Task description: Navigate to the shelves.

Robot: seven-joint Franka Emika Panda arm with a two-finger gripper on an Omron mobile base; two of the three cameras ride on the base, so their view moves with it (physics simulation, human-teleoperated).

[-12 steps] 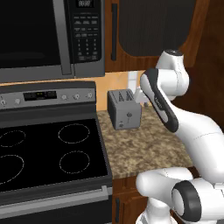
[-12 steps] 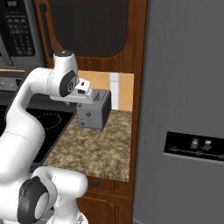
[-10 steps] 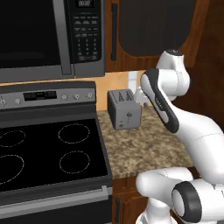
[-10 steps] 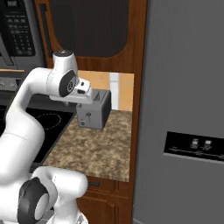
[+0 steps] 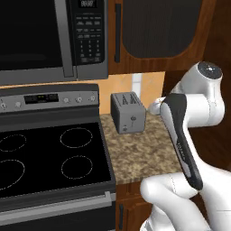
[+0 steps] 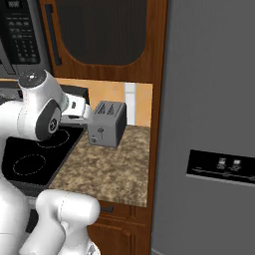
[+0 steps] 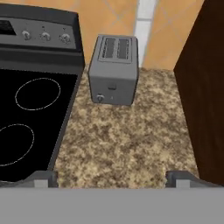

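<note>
The long dark-brown plank shelves are out of view. My gripper (image 7: pixel 113 178) hangs open over a speckled granite counter (image 7: pixel 127 140), its two fingertips (image 7: pixel 43 177) far apart with nothing between them. It looks down at a grey two-slot toaster (image 7: pixel 113 70) standing at the back of the counter against orange tile. The arm (image 5: pixel 180 135) is folded in front of the counter, and the white hand (image 6: pixel 74 109) sits in front of the toaster (image 6: pixel 107 124).
A black stove (image 5: pixel 49 158) with a glass cooktop lies left of the counter, under a microwave (image 5: pixel 49 36). Dark wooden cabinets (image 6: pixel 99 30) hang above the toaster (image 5: pixel 128 113). A tall grey fridge (image 6: pixel 214 124) closes off the right, behind a brown side panel (image 7: pixel 205 87).
</note>
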